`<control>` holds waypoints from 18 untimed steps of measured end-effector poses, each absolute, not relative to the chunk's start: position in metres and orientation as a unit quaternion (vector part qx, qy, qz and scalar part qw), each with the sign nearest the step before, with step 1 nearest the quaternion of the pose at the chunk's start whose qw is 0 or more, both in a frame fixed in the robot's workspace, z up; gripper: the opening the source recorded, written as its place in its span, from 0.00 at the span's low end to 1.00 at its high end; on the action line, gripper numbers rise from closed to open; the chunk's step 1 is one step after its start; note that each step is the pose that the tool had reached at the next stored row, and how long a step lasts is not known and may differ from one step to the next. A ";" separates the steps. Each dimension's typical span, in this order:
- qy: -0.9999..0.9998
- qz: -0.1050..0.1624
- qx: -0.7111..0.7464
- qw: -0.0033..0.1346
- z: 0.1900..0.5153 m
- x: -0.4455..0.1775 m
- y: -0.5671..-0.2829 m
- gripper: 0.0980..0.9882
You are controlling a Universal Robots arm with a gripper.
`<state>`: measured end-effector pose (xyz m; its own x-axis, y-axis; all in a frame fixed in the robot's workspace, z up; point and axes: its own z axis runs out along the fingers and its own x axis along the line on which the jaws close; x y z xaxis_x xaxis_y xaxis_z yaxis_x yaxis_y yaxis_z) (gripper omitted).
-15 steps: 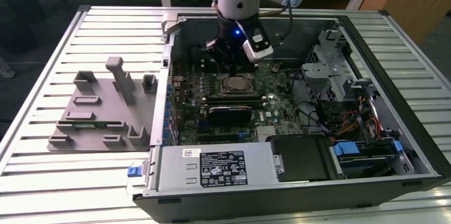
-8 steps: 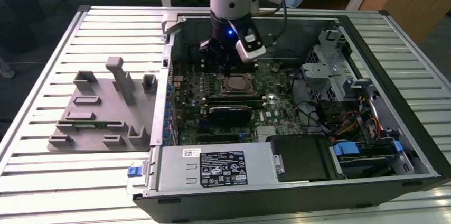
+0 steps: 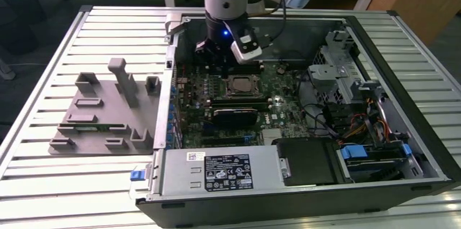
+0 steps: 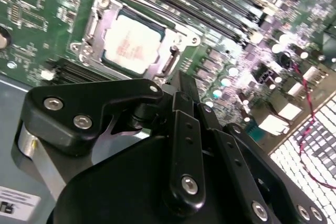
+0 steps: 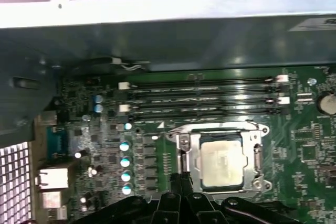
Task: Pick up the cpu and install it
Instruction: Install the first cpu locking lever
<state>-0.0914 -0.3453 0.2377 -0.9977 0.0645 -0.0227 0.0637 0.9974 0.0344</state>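
Observation:
The cpu point(image 3: 238, 85) lies flat in the motherboard socket, its silver top showing in both wrist views point(image 4: 131, 43) point(image 5: 221, 163). The socket's metal frame point(image 5: 252, 129) surrounds it. My gripper point(image 3: 216, 64) hangs inside the open computer case, just off the socket's edge and slightly above the board. Its black fingers point(image 4: 185, 82) point(image 5: 181, 179) are pressed together, shut with nothing between them, and their tips stand beside the socket frame, apart from the chip.
A grey fixture tray point(image 3: 101, 113) sits on the slatted table at the exterior view's left. Inside the case are memory slots point(image 5: 199, 98), a black heatsink block point(image 3: 232, 115), the power supply point(image 3: 216, 172), a drive cage point(image 3: 338, 75) and cables.

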 end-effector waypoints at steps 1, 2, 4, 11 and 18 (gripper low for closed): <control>0.999 0.017 0.032 0.012 0.238 -0.094 -0.345 0.01; 0.999 0.017 0.032 0.012 0.238 -0.096 -0.345 0.01; 0.999 0.017 0.032 0.012 0.238 -0.101 -0.345 0.01; 0.999 0.041 0.032 0.012 0.238 -0.111 -0.345 0.01; 0.995 0.096 0.033 0.011 0.238 -0.116 -0.345 0.01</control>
